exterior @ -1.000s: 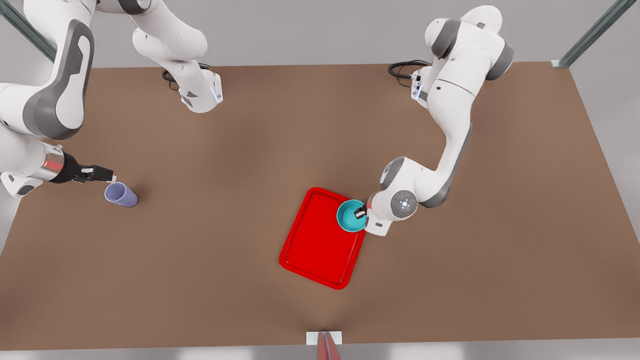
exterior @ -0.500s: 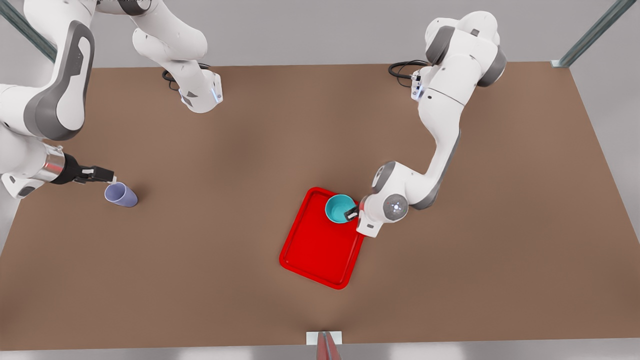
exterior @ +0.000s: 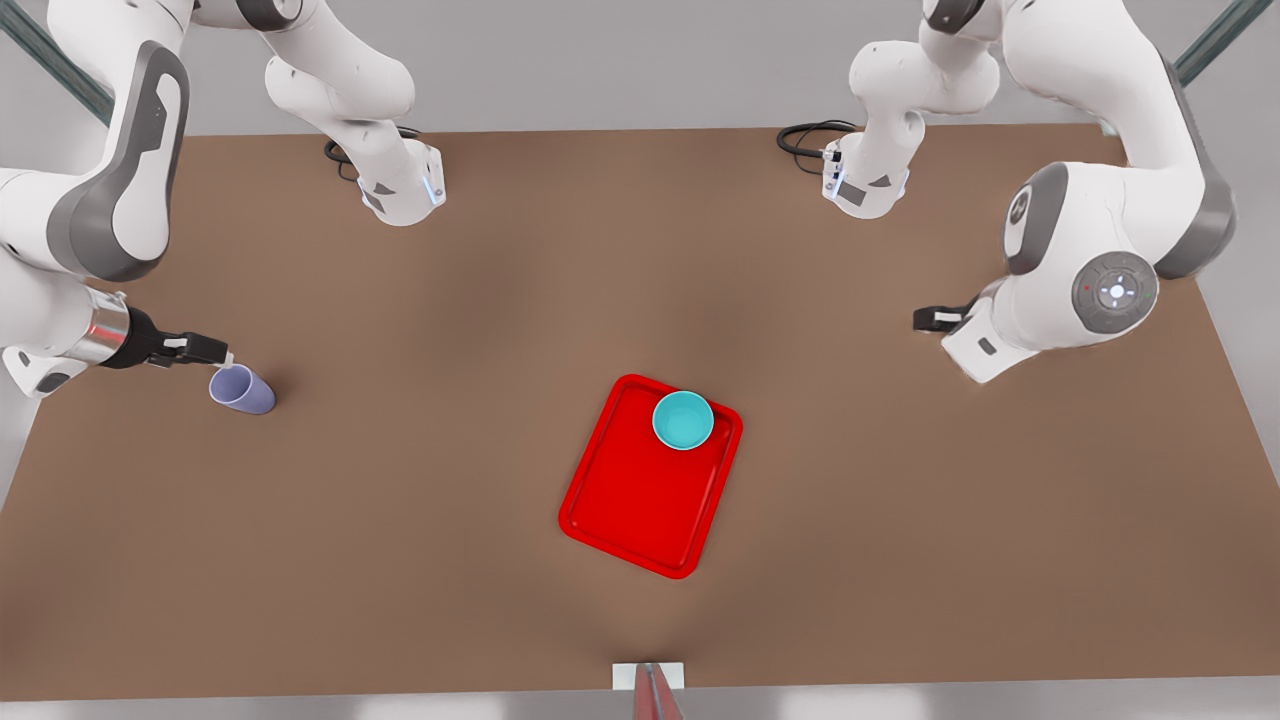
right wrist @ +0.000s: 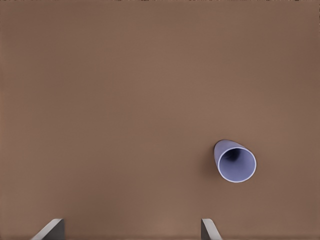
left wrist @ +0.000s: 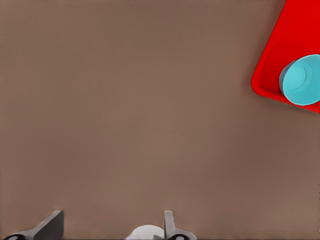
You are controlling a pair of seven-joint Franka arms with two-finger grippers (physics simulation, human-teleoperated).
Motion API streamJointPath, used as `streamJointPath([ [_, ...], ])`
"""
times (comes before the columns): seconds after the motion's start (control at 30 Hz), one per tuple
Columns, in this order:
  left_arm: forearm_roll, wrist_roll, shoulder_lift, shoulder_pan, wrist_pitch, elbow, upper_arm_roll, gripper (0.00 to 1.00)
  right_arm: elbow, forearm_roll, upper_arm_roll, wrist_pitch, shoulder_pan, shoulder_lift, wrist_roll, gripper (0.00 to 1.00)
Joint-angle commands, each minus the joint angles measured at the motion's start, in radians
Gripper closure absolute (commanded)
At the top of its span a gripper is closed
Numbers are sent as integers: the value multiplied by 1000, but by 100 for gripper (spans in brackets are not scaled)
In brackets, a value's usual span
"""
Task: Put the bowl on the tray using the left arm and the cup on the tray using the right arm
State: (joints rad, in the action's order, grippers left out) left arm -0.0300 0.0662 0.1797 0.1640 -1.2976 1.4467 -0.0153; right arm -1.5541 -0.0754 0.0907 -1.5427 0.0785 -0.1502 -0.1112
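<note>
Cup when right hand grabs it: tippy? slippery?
The cup looks upright and tapered: likely tips if nudged high. Smooth walls may slip in the open right hand beside it. Thin, probably light. Left hand waits open, away from the tray.

tray (left wrist: pixel 280 55) ran off the left wrist view's edge, one corner in sight | bowl (left wrist: pixel 301 80) clipped by that same edge | left gripper (left wrist: pixel 112 227): finger tips alone poked in at the edge | right gripper (right wrist: pixel 131 231): likewise just two tips at the border
</note>
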Motion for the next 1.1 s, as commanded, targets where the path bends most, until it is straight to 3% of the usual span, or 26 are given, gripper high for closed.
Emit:
streamJointPath([
  [0.0, 31, -2, -40, -14, -26, 48, 1, 0, 6, 3, 0, -5, -3, -11, -4, 0],
  [0.03, 45, -3, -45, -24, -32, 66, 0, 0, 23, 5, 0, -16, 4, -40, -7, 0],
  [0.17, 70, -3, -19, -24, -46, 66, -2, 0, -190, 11, 1, -300, 52, -89, -11, 0],
  [0.3, 76, -3, 0, -24, -40, 67, -2, 0, -437, 11, 26, -372, 64, 51, -10, 0],
  [0.37, 75, -3, 0, -24, -40, 67, -2, 0, -446, 11, 69, -381, 64, 26, -10, 0],
  [0.73, 76, -23, 6, -27, -38, 69, -3, 0, -455, 11, 75, -468, 231, -107, -142, 0],
  [1.07, 76, -23, 12, -29, -43, 70, -3, 0, -483, 9, 77, -580, 248, -183, -143, 0],
])
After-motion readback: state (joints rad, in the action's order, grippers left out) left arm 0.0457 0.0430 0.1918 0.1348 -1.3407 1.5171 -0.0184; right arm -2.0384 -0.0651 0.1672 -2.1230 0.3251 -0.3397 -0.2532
